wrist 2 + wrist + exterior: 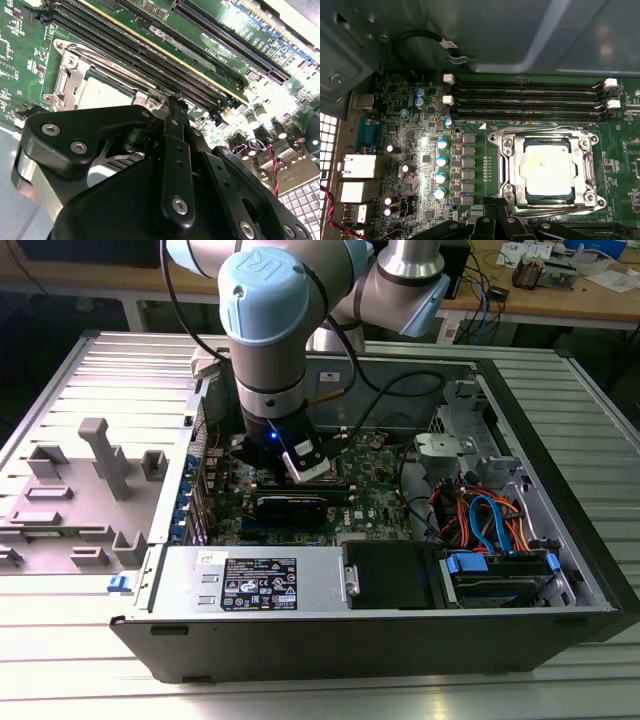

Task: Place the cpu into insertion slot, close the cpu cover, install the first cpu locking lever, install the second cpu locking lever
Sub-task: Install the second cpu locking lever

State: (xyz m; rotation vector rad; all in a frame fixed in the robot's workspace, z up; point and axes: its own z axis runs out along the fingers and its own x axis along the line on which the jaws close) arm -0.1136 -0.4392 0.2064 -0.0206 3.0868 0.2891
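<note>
The cpu lies flat in the insertion slot on the green motherboard, dull silver top up. The cpu cover lies down around it as a metal frame, the chip showing through its cutout. My gripper hovers just off the socket's edge, fingers together, nothing visible between them. In the second wrist view the gripper tip sits right beside the cpu and the cpu cover. In the exterior view the gripper reaches down into the open computer case over the board's middle. How the locking levers lie I cannot make out.
Long black memory slots run close along one side of the socket. Capacitors and rear ports stand beside it. The case holds a power supply, drive cage and coloured cables. A grey fixture tray sits at the exterior view's left.
</note>
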